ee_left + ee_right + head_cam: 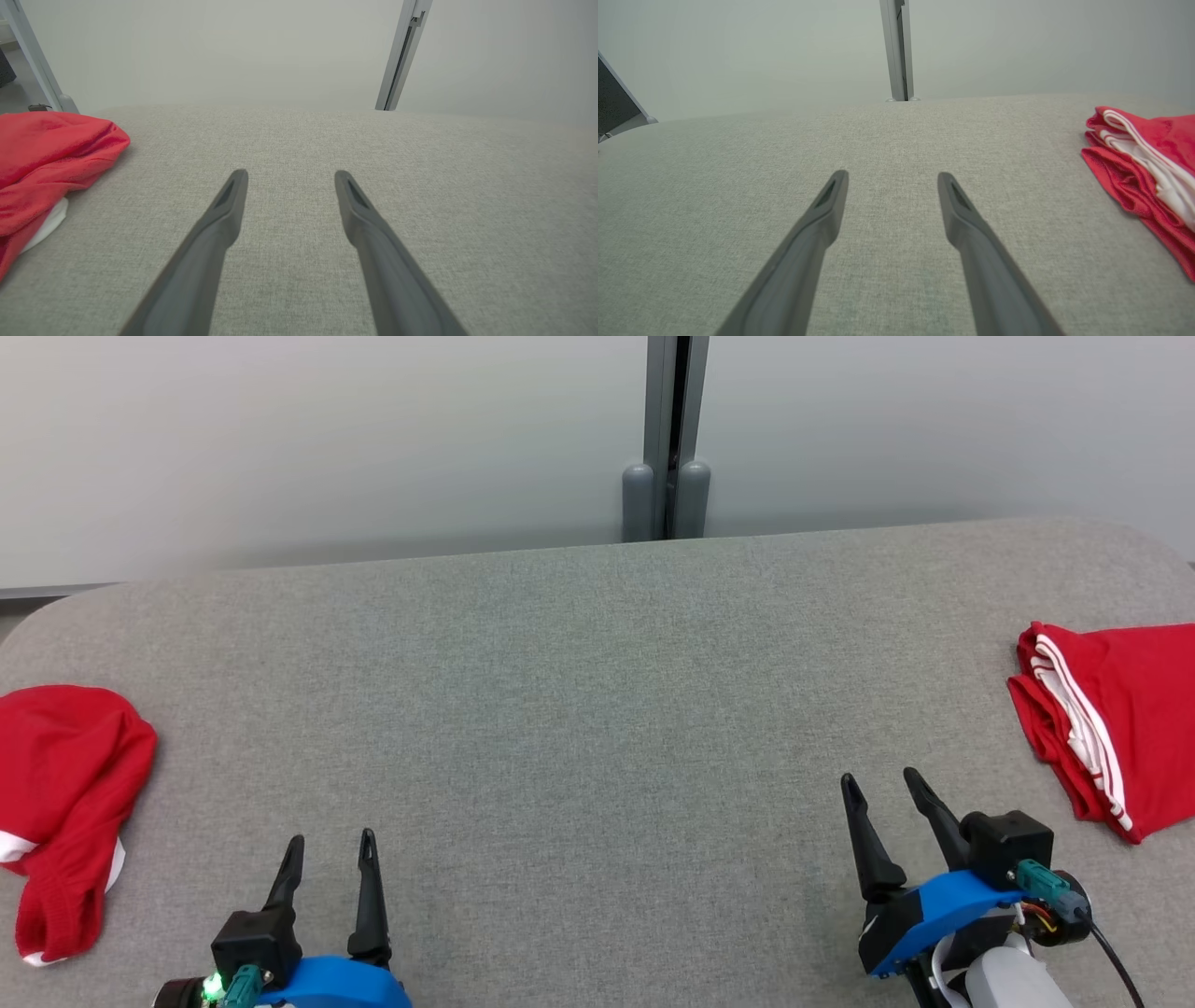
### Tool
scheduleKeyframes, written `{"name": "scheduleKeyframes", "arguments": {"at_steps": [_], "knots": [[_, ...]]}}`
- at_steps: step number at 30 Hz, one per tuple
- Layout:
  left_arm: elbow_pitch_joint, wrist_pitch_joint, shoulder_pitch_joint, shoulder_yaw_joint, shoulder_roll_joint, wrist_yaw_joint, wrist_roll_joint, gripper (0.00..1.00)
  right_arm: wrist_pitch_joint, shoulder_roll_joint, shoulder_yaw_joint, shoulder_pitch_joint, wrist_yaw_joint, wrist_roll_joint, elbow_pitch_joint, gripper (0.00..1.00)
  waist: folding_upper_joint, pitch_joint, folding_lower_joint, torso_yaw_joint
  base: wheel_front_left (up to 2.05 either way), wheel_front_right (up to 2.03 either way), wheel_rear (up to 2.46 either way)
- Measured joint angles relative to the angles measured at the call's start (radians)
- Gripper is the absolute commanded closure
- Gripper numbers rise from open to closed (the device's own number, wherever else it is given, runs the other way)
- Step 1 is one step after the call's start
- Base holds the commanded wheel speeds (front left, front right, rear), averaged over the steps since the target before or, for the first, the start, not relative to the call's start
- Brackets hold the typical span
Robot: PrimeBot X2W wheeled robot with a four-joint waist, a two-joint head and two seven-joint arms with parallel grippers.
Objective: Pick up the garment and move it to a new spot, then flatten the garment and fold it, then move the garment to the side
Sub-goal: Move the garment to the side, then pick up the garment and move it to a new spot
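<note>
- While both of your arms sit low at the near edge of the table (pixel 597 709), its grey cloth top spreads across most of the head view, with a wide bare stretch between two red garments.
- Behind the table you have a pale wall (pixel 327 429), split by an upright grey post (pixel 674 429) that meets the far edge near the middle.
- Your folded garment (pixel 1111 719), red with white stripes, lies flat on the table at the far right, partly cut off by the side of the head view. In the right wrist view the folded garment (pixel 1148 158) sits off to the right of the fingers, well apart from them.
- Your crumpled garment (pixel 65 803), red with bits of white showing, lies bunched in a heap on the table at the far left. In the left wrist view the crumpled garment (pixel 46 158) is out to the left of the fingers, not touching them.
- Your right gripper (pixel 878 777) shows at the lower right on its blue wrist and pale forearm. Its fingers point away from you and lean to the left. In its own wrist view the right gripper (pixel 892 173) has its fingers parted by a clear gap, with only bare cloth between them and nothing held.
- Your left gripper (pixel 331 837) shows at the lower left, fingers pointing almost straight ahead. In its wrist view the left gripper (pixel 290 173) is spread just as wide over bare cloth, gripping nothing.
- A small green light (pixel 213 987) glows on your left wrist.
</note>
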Motion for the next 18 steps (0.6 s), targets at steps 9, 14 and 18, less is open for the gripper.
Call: {"name": "scheduleKeyframes", "arguments": {"at_steps": [9,14,18], "knots": [[0.010,0.000,0.058,-0.007,0.000,0.003,0.000,0.00,0.000,0.000,0.004,0.052,0.000,0.027,-0.016,0.00,0.0000,-0.063,0.0000,0.005,0.00,0.00,0.00],[0.009,0.000,0.072,-0.011,0.000,0.003,-0.001,0.00,0.000,0.000,0.012,0.067,0.000,0.036,-0.013,0.00,0.0000,-0.077,0.0000,0.009,0.00,0.00,0.00],[0.008,0.000,0.074,-0.018,0.000,0.001,-0.002,0.00,0.000,0.000,0.019,0.078,0.000,0.037,-0.013,0.00,0.0000,-0.078,0.0001,0.013,0.00,0.00,0.00]]}}
